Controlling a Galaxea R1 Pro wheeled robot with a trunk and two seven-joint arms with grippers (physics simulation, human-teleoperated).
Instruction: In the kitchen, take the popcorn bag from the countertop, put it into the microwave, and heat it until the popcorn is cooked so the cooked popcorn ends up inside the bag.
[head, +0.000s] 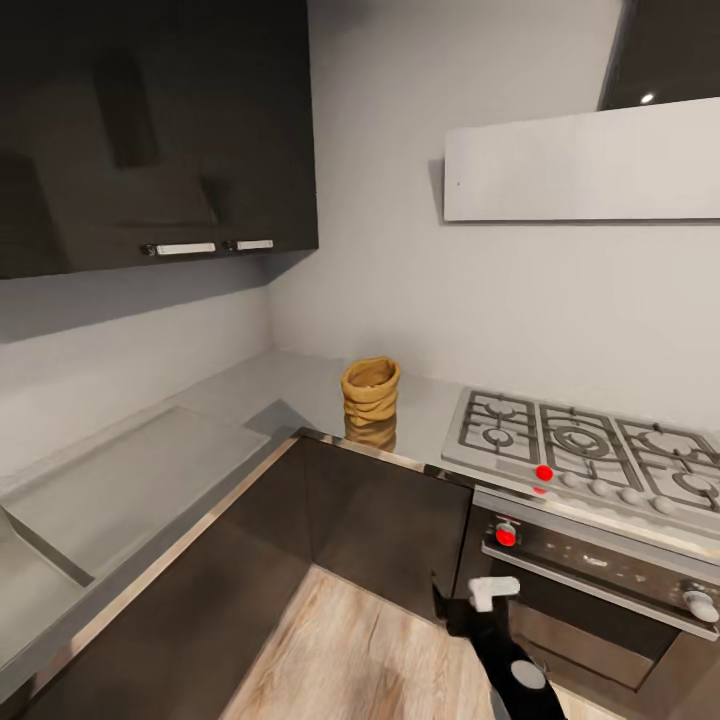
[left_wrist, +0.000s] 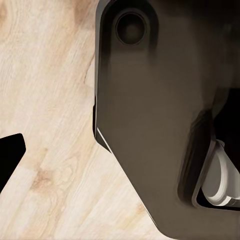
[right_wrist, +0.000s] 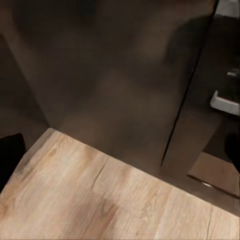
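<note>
Grey countertop (head: 290, 385), popcorn bag (head: 370, 392) upright beside hob (head: 590, 450)

One popcorn bag (head: 370, 391), one gas hob (head: 585, 447) — two cabinet handles (head: 185, 248).

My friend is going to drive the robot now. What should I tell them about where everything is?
Grippers: the right gripper hangs low in front of the oven, holding nothing; I cannot tell if it is open. The left wrist view looks down at wooden floor and a dark robot part; the left gripper's state cannot be told.
Things: the popcorn bag stands upright on the countertop, in the corner, left of the gas hob.
Done: robot has reached the kitchen counter.
Left: grab the bag, put it in the microwave, heat it.
</note>
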